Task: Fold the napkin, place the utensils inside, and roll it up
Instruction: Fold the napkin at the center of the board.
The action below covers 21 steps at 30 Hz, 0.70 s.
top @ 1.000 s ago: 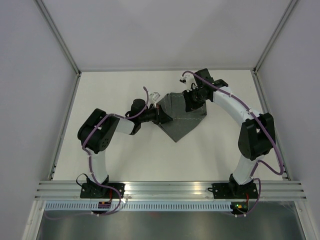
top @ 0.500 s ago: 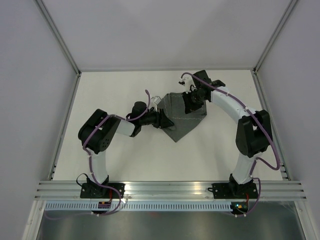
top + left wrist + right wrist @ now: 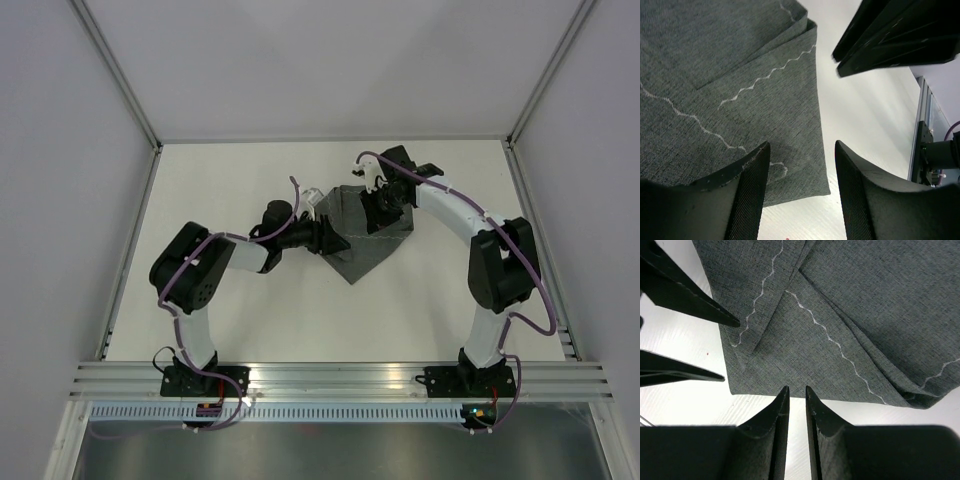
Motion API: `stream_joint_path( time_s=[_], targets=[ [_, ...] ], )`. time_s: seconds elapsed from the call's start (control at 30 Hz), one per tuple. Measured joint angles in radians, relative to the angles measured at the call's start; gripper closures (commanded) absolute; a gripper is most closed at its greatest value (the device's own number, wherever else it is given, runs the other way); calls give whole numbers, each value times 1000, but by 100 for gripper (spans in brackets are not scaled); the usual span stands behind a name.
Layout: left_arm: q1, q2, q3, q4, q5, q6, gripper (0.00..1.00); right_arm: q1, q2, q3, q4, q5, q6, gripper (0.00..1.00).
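The dark grey napkin (image 3: 362, 236) lies folded in overlapping layers at the middle of the table, its point toward the arms. My left gripper (image 3: 334, 240) is at its left edge. In the left wrist view the left gripper (image 3: 800, 186) stands open above a corner of the napkin (image 3: 740, 75), with nothing between its fingers. My right gripper (image 3: 377, 206) is low over the cloth's far part. In the right wrist view the right gripper (image 3: 796, 391) keeps a narrow empty gap, its tips at the hem of the napkin (image 3: 840, 305). The utensils are out of view.
The white table (image 3: 240, 300) is walled by pale panels on three sides, with a metal rail (image 3: 340, 378) along the near edge. The two grippers are close together; the left one's fingers (image 3: 690, 297) show in the right wrist view.
My left gripper has opened and let go of the napkin's left edge, which now lies flat. The right arm has come down slightly over the cloth.
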Motion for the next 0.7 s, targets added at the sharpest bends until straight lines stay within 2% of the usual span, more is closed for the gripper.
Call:
stream_joint_path(
  time_s=[0.27,0.5,0.63,0.7],
  targets=[
    [0,-118,-23,-5,-48,-2,39,13,35,0,5,9,0,75],
    [0,-289,-45,-160,-374,-45,37,80,53,0,19,24,0,75],
    [3,-340,-42,-293,-561,-81,37,128,57,0,25,15,5,61],
    [5,-341,-42,-349,-621,-97,37,141,66,0,27,11,9,57]
  ],
)
